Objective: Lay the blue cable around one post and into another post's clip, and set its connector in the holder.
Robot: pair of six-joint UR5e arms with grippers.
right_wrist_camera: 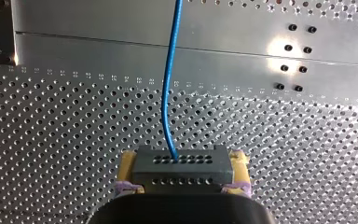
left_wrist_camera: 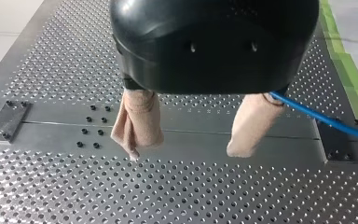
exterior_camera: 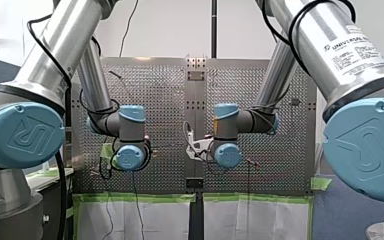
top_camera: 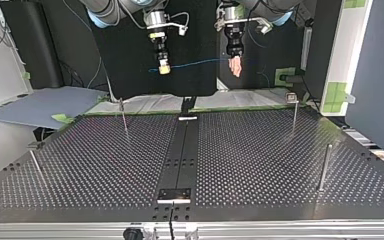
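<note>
Robotics lab: perforated table (top_camera: 260,150)

My left arm (exterior_camera: 40,55) and my right arm (exterior_camera: 330,45) both reach forward, elbows high and wrists turned down. The grippers hang side by side at about the same height, near each other but apart, both pointing down. My left gripper (left_wrist_camera: 185,151) has its beige pads (left_wrist_camera: 137,119) spread wide with nothing between them. My right gripper (right_wrist_camera: 184,162) has its yellow pads (right_wrist_camera: 128,161) pressed against both ends of the connector (right_wrist_camera: 182,175), which sits square in the grip.

Silver arms (exterior_camera: 64,37), pale-blue joint caps (exterior_camera: 21,134)
</note>
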